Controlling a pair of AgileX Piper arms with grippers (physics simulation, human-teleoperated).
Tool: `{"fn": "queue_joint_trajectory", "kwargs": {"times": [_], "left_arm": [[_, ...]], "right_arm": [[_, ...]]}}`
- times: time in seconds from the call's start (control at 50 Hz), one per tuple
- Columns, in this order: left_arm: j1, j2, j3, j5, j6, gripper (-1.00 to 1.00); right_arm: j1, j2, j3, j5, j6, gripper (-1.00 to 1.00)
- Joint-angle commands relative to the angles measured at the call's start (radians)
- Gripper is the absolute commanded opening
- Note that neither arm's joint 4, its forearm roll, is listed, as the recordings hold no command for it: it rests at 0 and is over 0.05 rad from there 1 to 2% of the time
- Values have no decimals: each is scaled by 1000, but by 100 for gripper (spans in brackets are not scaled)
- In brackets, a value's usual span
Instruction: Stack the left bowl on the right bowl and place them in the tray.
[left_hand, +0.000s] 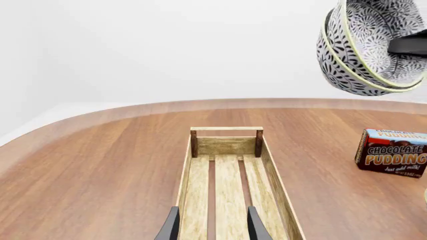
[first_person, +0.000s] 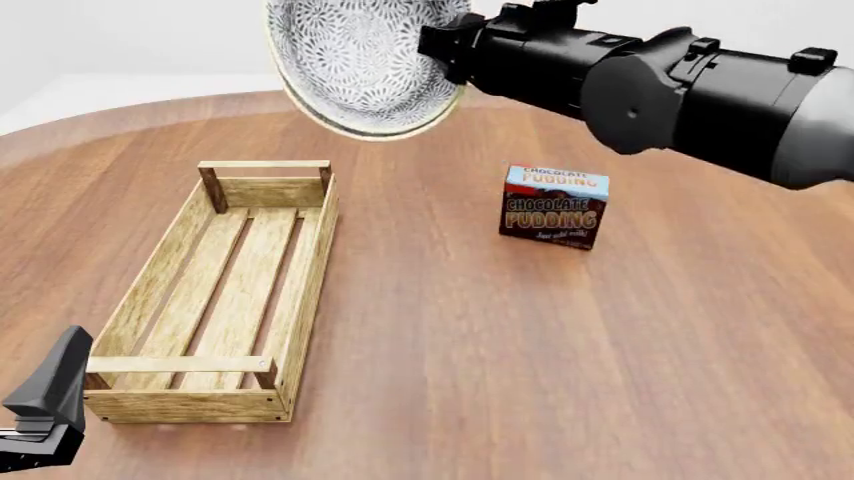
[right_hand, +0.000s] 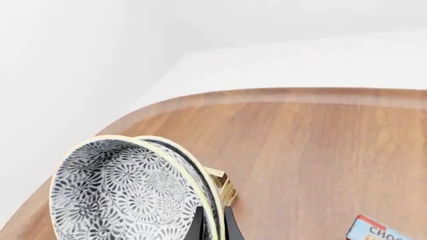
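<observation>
High to the right of the tray (first_person: 310, 285), right fingers (right_hand: 197, 227) clamp both nested bowls (first_person: 360, 62).

A box (first_person: 554, 207) on the table reads "CHOCOLATE PUDDING" and, beneath in smaller script, "Just add milk!"

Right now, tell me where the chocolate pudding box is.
In the front view, the chocolate pudding box stands upright on the table, right of the tray.

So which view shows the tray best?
The front view: the whole tray shows, both bar handles and all slats. The left wrist view catches only its far end between the left claw fingers; the right wrist view shows just a corner behind the stacked bowls.
</observation>
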Motion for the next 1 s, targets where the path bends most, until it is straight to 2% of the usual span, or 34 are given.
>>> {"fn": "queue_joint_trajectory", "kwargs": {"times": [0.02, 0.36, 0.6, 1.0], "left_arm": [[0, 0, 0, 0, 0, 100], [0, 0, 0, 0, 0, 100], [0, 0, 0, 0, 0, 100], [0, 0, 0, 0, 0, 100]], "right_arm": [[80, 217, -263, 71, 11, -100], [122, 458, -560, 148, 41, -100], [152, 613, -699, 169, 53, -100], [198, 711, -716, 140, 77, -100]]}}
